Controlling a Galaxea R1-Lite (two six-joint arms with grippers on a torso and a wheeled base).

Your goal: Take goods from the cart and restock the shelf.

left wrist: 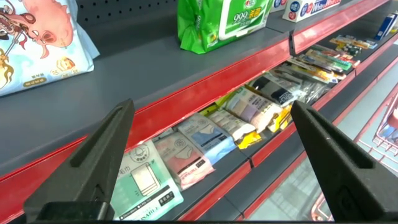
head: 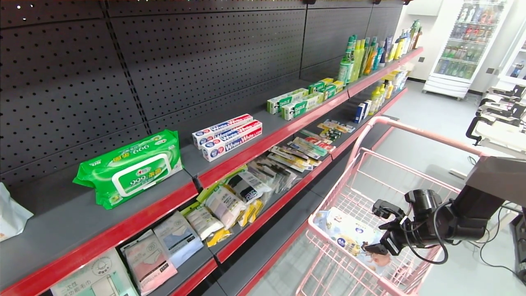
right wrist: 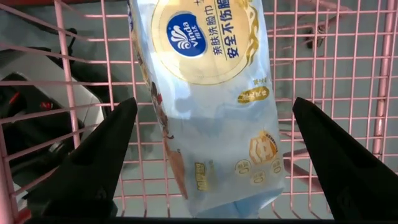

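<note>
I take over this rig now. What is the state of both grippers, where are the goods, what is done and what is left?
Left gripper: jaws open, empty, facing the shelf.
Right gripper: jaws open, one on each side of the pale blue pack, not gripped.
The pack lies in the pink cart.
Done: a green wipes pack lies on the shelf; I cannot tell if it came from the cart.
Left: close on the blue pack, lift it, put it on the shelf.
</note>
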